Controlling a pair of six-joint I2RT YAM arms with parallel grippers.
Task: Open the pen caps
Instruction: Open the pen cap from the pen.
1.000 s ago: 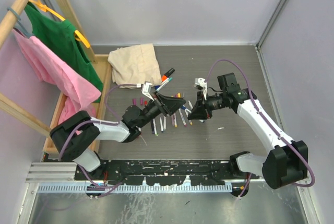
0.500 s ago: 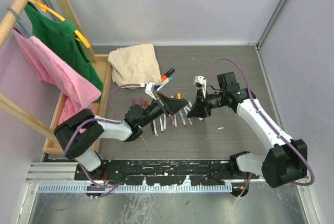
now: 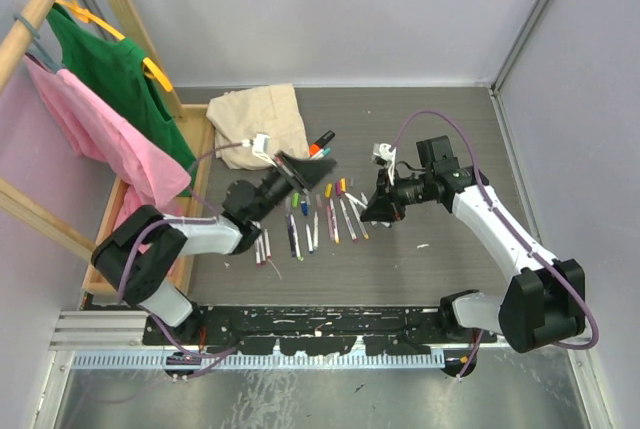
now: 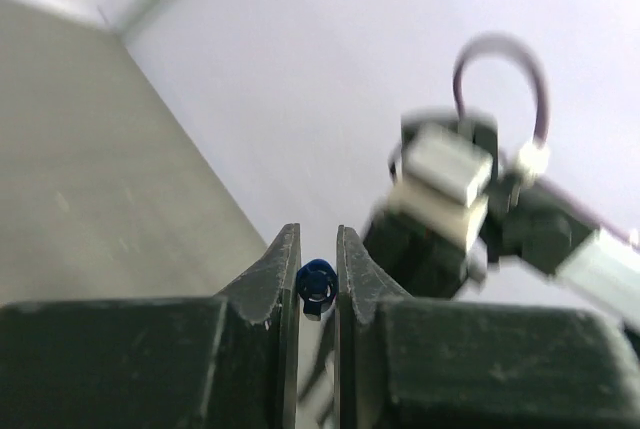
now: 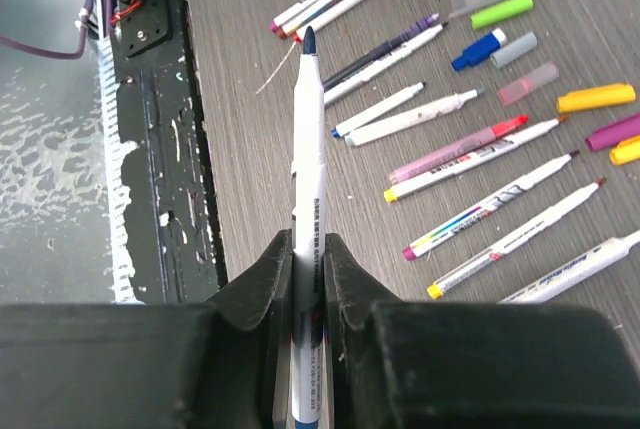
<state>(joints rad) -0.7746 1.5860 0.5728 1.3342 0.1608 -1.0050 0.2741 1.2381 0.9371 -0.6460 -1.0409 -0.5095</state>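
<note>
Left pincer [image 4: 318, 249] clamped on blue cap [image 4: 317, 285]. Right pincer [image 5: 308, 247] clamped on white pen [image 5: 307, 139], tip bare, other pens below.

Scatter of white-barrelled pens and loose coloured caps [image 3: 325, 219] lay mid-table. Over its far-left edge hung the black left gripper [image 4: 317, 241], pinching a dark blue cap [image 4: 317, 284]. Over its right edge hung the black right gripper [image 5: 308, 249], its white pen [image 5: 306, 149] jutting out, and the gap between them was narrow. Crumpled beige cloth [image 3: 258, 121] blocked the beyond-left. Grey wood-grain tabletop [image 3: 440, 129] beyond-right was open.
</note>
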